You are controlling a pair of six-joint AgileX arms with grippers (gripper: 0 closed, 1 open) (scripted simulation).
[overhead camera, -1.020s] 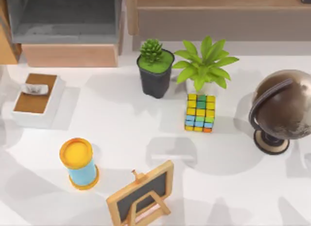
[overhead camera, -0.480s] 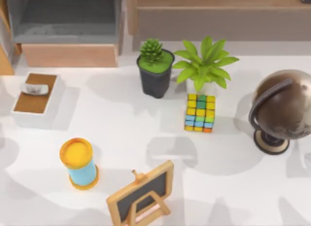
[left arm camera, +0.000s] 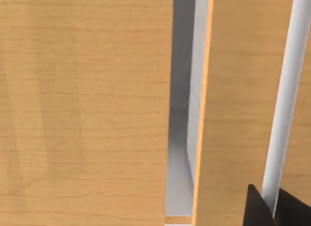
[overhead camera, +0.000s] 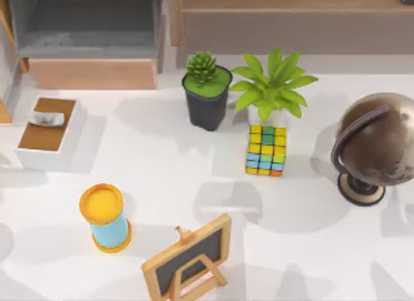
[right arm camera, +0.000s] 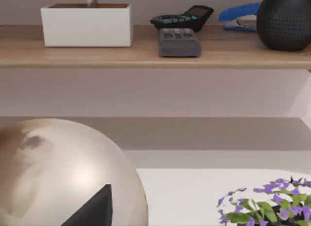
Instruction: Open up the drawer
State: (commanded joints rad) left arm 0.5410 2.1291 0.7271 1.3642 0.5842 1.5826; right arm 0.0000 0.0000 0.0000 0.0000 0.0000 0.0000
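My left tool [left arm camera: 273, 207] was at the drawer [left arm camera: 243, 90], its two dark tips set on either side of the white bar handle [left arm camera: 286, 99] and closed on it. In the left wrist view the drawer's orange-tan front stood beside another wood panel [left arm camera: 82, 109], with a narrow grey gap between them.

From above, the drawer [overhead camera: 5, 87] was a thin sliver at the far left edge of the desk [overhead camera: 194, 184]: a plain grey side panel with the orange-tan front at its near end. It lay just left of the wide grey-lined drawer [overhead camera: 90, 73] and near the white box [overhead camera: 48, 129] with the brown top.

On the desk stood a succulent in a black pot [overhead camera: 207, 94] and, just beside it, a leafy green plant [overhead camera: 272, 87]. A colour cube [overhead camera: 266, 150] stood just in front of that plant. A globe [overhead camera: 375, 145] stood at the right. A yellow-topped blue cylinder [overhead camera: 105, 217] and a small chalkboard easel [overhead camera: 187, 259] stood near the front.

My right tool [right arm camera: 92, 211] sat close by the globe [right arm camera: 58, 172]; I could not tell whether it was apart or together. Beyond it a shelf [right arm camera: 146, 53] carried a white planter box [right arm camera: 87, 24], a calculator [right arm camera: 182, 14], a remote [right arm camera: 180, 41], a blue stapler [right arm camera: 238, 14] and a dark vase [right arm camera: 284, 19].
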